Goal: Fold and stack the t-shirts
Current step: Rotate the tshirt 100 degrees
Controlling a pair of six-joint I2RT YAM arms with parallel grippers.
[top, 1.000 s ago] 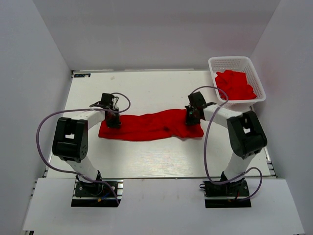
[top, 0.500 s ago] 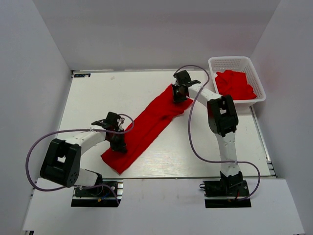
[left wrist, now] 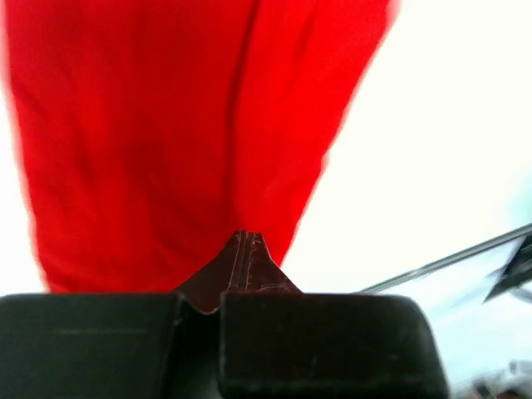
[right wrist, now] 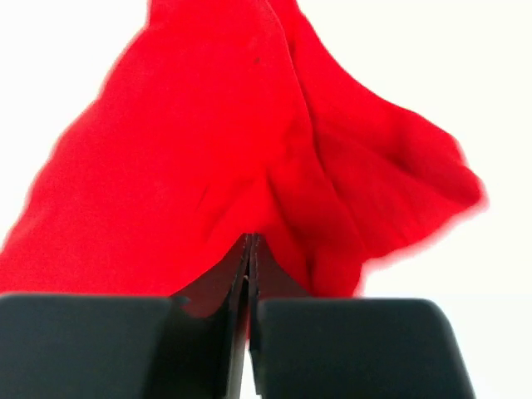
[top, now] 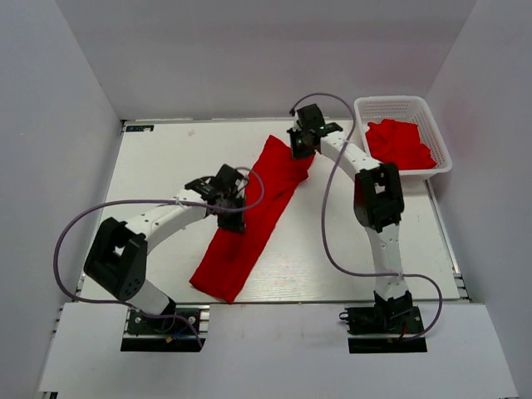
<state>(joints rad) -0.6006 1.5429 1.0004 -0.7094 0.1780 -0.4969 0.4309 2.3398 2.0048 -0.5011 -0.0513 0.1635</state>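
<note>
A red t-shirt (top: pixel 258 212) lies stretched in a long diagonal band from the table's far middle down to its near left. My left gripper (top: pixel 231 218) is shut, empty, above the shirt's left edge near mid-length; in the left wrist view the cloth (left wrist: pixel 183 133) lies below the closed fingertips (left wrist: pixel 245 249). My right gripper (top: pixel 301 150) is shut, empty, above the shirt's far end; the right wrist view shows bunched cloth (right wrist: pixel 249 150) below the tips (right wrist: pixel 249 249). More red t-shirts (top: pixel 401 143) lie in the basket.
A white lattice basket (top: pixel 374 106) stands at the far right corner of the white table (top: pixel 174 158). White walls close in the left, back and right sides. Light purple cables loop off both arms.
Both grippers have swung the shirt from lying left-to-right into a steep diagonal. The right gripper went to the far middle; the left moved toward the centre, leaving the near end trailing.
</note>
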